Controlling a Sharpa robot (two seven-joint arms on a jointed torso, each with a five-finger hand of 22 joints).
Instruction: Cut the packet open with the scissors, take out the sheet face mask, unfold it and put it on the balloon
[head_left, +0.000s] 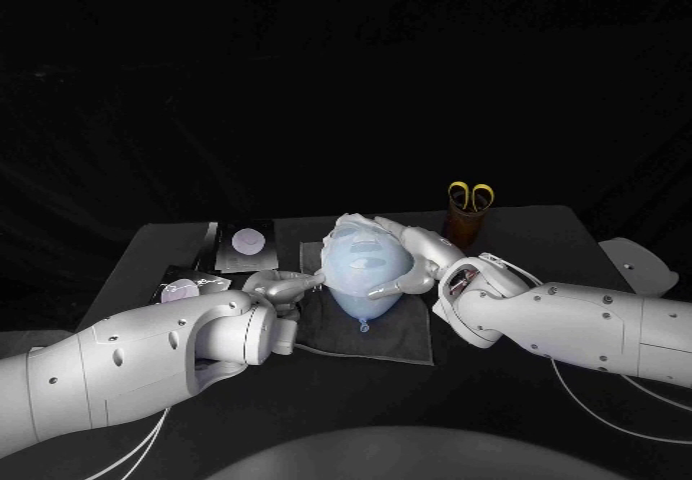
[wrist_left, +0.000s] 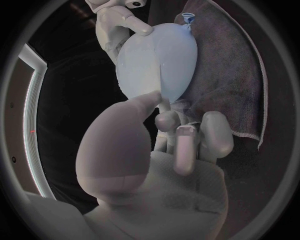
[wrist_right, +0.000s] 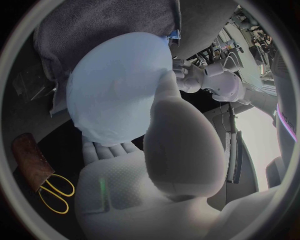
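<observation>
Right hand (head_left: 421, 262) wrapped round the balloon (head_left: 361, 275), fingers apart and curved over its side, palm flat against it: cupping the balloon, not clamped on it. Left hand (head_left: 283, 285) on the opposite side, straight across from the right hand, thumb tip pressed to the balloon, other fingers curled in just beside its lower edge. Pinching something there or merely touching: cannot tell. Sheet face mask (head_left: 351, 232) draped over the balloon between the two hands, crumpled pale edge just beside the right hand's fingertips, hard to separate from the balloon skin elsewhere. Balloon lying on a dark towel (head_left: 389, 340) spread under both hands, knot end pointing back between the two wrists. Scissors (head_left: 470, 194) with yellow handles standing in a brown holder (head_left: 462, 225), beyond the right hand, well apart from it, untouched. Two dark packets (head_left: 245, 245) with pale round marks, beyond and to the outer side of the left hand, near it but apart.
</observation>
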